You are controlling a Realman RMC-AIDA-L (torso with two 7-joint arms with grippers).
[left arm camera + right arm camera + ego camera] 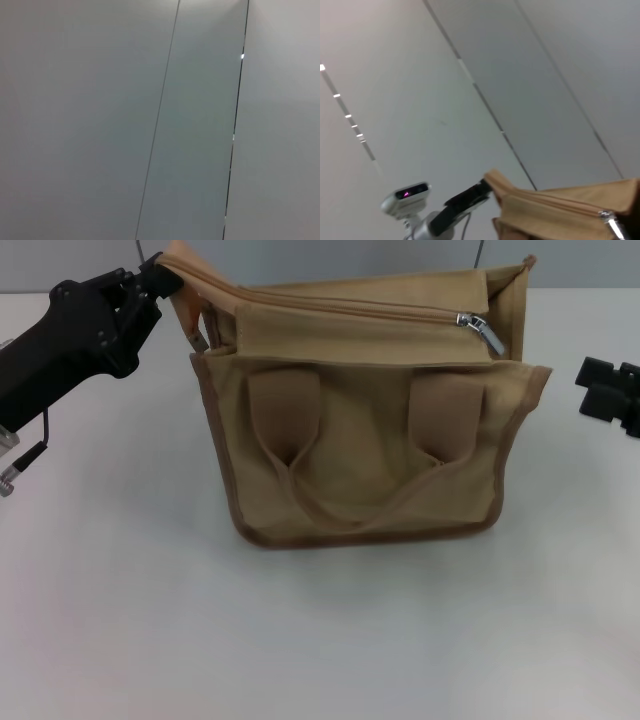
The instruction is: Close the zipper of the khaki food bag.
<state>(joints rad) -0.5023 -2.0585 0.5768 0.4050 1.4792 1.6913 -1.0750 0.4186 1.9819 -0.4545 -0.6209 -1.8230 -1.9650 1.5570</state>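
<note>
The khaki food bag [365, 430] stands upright on the white table, one strap handle facing me. The zipper [340, 305] runs along its top, and the silver pull tab [480, 330] lies at the bag's right end. My left gripper [165, 275] is shut on the bag's top left corner flap and holds it up. My right gripper [598, 387] is open and empty, apart from the bag to its left. The right wrist view shows the bag's top [555, 210], the pull tab [612, 224] and the left gripper [484, 190] on the corner. The left wrist view shows only wall panels.
The white table [320, 640] spreads in front of and on both sides of the bag. A grey wall [330, 258] stands behind it. A cable and plug [20, 472] hang under my left arm.
</note>
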